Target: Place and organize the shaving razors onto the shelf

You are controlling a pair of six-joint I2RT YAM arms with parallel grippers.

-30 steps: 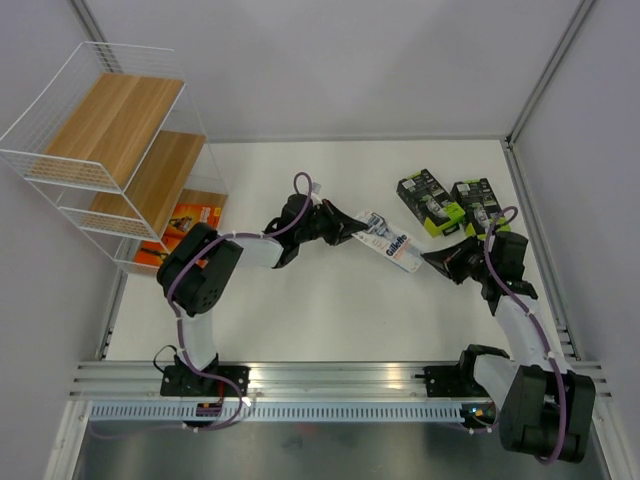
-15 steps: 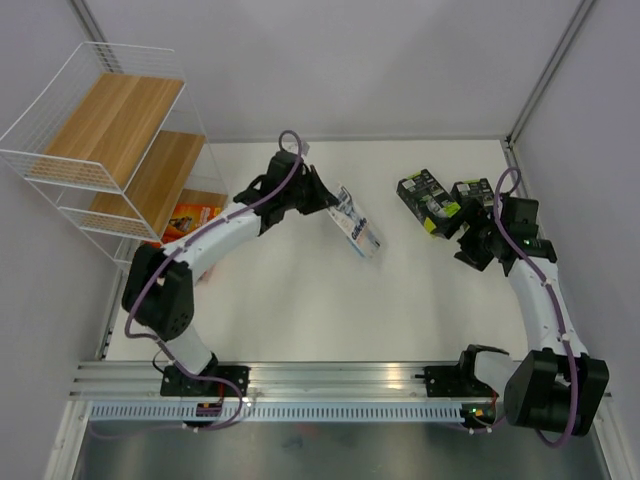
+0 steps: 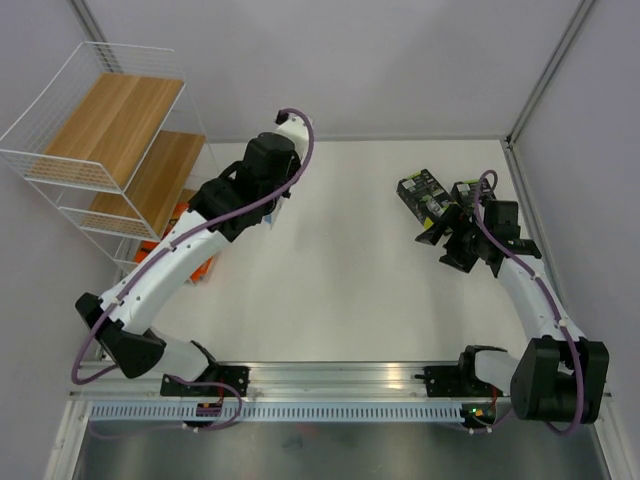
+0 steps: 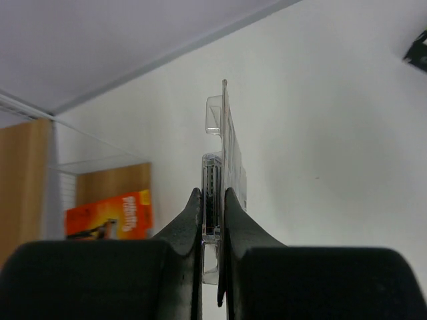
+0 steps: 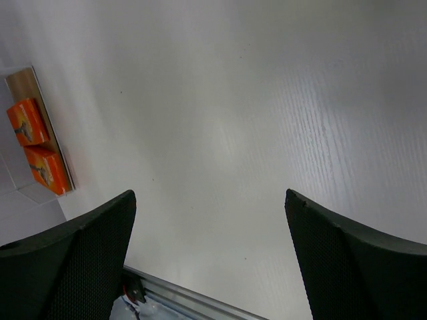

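My left gripper (image 4: 213, 195) is shut on the flat white-blue razor pack (image 4: 225, 143), which stands edge-on between the fingers. In the top view the left gripper (image 3: 268, 208) hangs just right of the shelf (image 3: 115, 115), a white wire rack with stepped wooden boards. Two orange razor boxes (image 5: 27, 121) (image 5: 47, 169) lie on its lowest board; one orange box (image 4: 110, 215) shows ahead of the held pack. Two black boxes with lime-green tops (image 3: 425, 195) (image 3: 468, 192) lie at the far right. My right gripper (image 3: 440, 232) is open and empty right beside them, with bare table between its fingers (image 5: 87, 260).
The shelf stands against the left wall in the far-left corner. Grey walls close the table at the back and right. An aluminium rail (image 3: 330, 378) runs along the near edge by both arm bases.
My left arm has swung up and left toward the shelf, carrying the flat pack. The right gripper let go of that pack, opened wide and stayed beside the black boxes.
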